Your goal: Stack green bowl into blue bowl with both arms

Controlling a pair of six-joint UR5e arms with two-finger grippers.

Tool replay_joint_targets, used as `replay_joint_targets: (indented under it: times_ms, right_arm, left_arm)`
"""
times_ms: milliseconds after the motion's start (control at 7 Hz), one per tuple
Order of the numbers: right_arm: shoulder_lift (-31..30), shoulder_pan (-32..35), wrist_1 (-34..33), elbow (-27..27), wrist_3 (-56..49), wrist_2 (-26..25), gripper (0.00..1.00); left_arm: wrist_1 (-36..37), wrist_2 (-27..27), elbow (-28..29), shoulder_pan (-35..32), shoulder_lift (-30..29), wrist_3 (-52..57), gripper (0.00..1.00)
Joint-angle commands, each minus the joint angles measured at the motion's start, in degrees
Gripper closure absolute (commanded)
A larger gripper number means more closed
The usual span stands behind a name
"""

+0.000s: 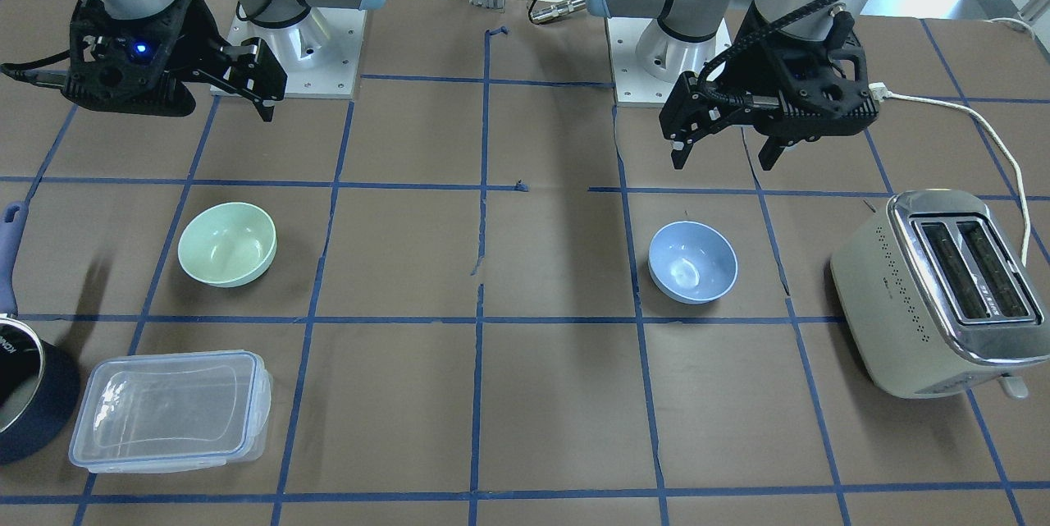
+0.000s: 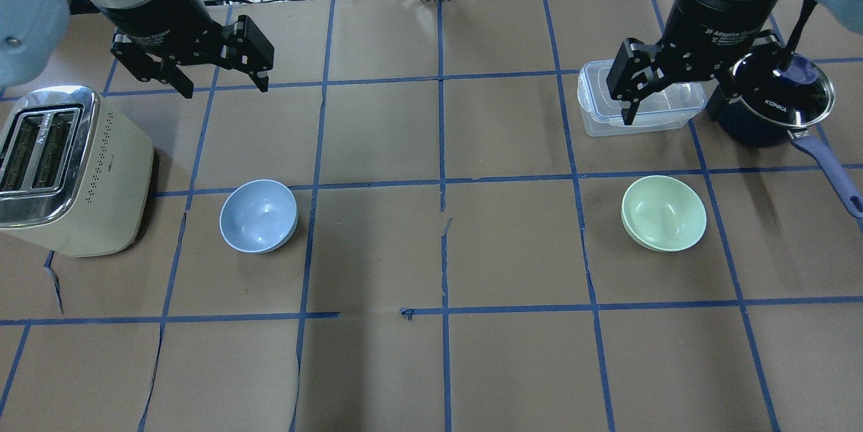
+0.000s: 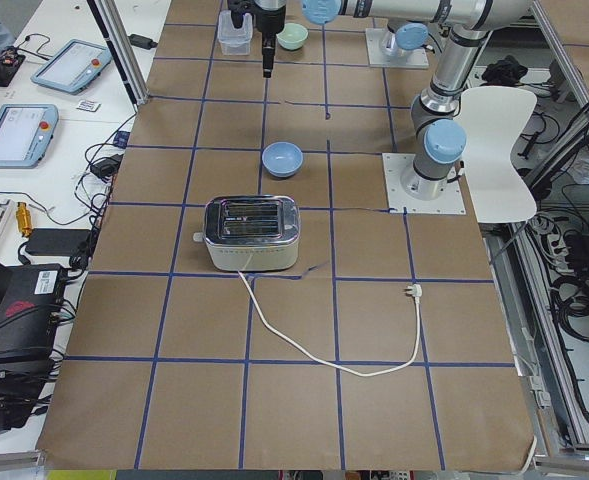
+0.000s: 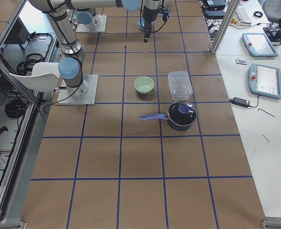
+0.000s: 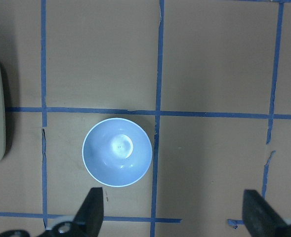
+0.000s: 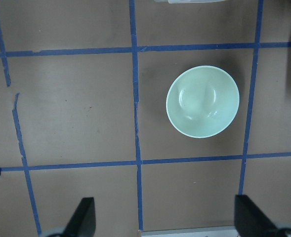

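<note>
The blue bowl (image 2: 258,215) sits with bare brown paper (image 2: 512,243) all round it. The toaster (image 2: 67,172) stands near its outer side, apart from it. We see open paper between this bowl and the green bowl (image 2: 664,213). On the operators' side of the green bowl stand a clear lidded container (image 2: 597,112) and a navy pot (image 2: 775,108). The pot handle (image 2: 826,169) reaches back outboard of the bowl. The left gripper (image 2: 226,88) and the right gripper (image 2: 671,115) hang above the table, fingers spread.

brown-paper table (image 2: 377,364) gridded with blue tape (image 2: 441,122), white chair (image 3: 499,140) behind, white bench (image 4: 274,157) alongside.
</note>
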Motion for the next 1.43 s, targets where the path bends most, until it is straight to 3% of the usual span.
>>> replay_joint_targets:
  times_ms: [0,1286]
  right_arm:
    - [0.0,0.0,0.0,0.0,-0.1,-0.2,0.00]
    - [0.2,0.1,0.0,0.4,-0.4,-0.4,0.00]
  left_arm:
    - [0.1,-0.1,0.0,0.0,0.0,0.0,0.00]
    - [0.2,0.0,-1.0,0.1,0.6,0.1,0.00]
